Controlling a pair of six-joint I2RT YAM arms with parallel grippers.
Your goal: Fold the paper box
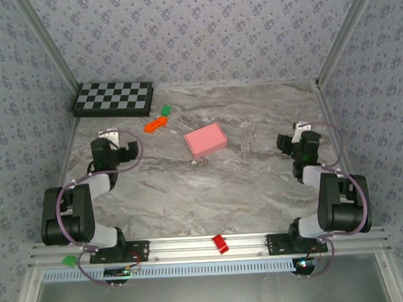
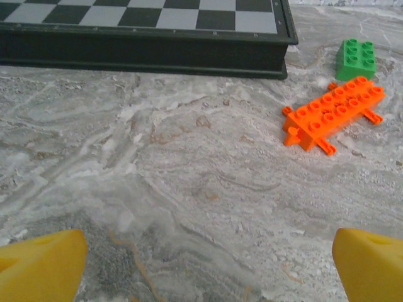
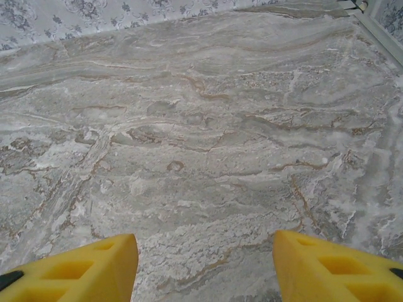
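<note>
Pink paper box (image 1: pixel 206 139) looks like a tidy flat closed rectangle, sitting mid-surface (image 1: pixel 256 182). Left end effector (image 2: pixel 208 258) gapes wide, right end effector (image 3: pixel 204 255) is spread too, both holding nothing.

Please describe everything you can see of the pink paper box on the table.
The paper box is a small, flat, pink rectangular box, seemingly thin card, and looks closed. It lies flat on the marble table, slightly rotated, beyond the middle, between the two arms. Only the table touches it; the orange brick lies apart, to its left.
</note>
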